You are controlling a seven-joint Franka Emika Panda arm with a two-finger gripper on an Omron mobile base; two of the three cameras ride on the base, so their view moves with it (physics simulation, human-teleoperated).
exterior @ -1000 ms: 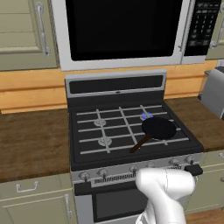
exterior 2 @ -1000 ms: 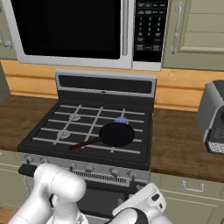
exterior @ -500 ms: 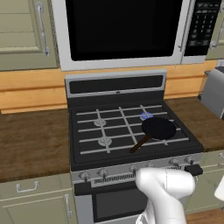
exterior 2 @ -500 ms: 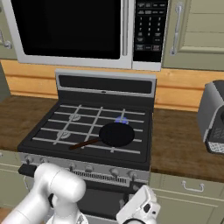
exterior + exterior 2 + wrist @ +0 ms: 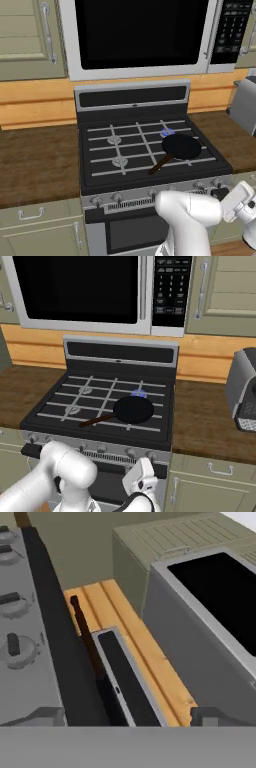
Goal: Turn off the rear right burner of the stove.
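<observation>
Cabinet door (image 5: 30, 37), pale green with a metal bar handle, hangs at upper left; beneath it a wooden backsplash and a dark brown wood-grain surface (image 5: 37, 162), bare, run up to the stove's left edge. Stove (image 5: 145, 150): black gas range, four burners under thin pale wire grates, raised black back panel, silver front strip with a row of small round knobs (image 5: 117, 199), dark oven door below. Two plain grey burner caps (image 5: 116, 150) sit on its left half. Rear right burner (image 5: 167, 133), small and round with a blue glow, lies just behind a round black frying pan (image 5: 181, 146), whose brown handle angles toward the front centre. Microwave (image 5: 140, 35), silver-framed with black door, hangs above. Toaster (image 5: 242, 391), grey metal, stands on the right-hand surface. Gripper (image 5: 127, 718) sits low at the stove front; two dark fingertips stand well apart, jaws open, holding nothing.
</observation>
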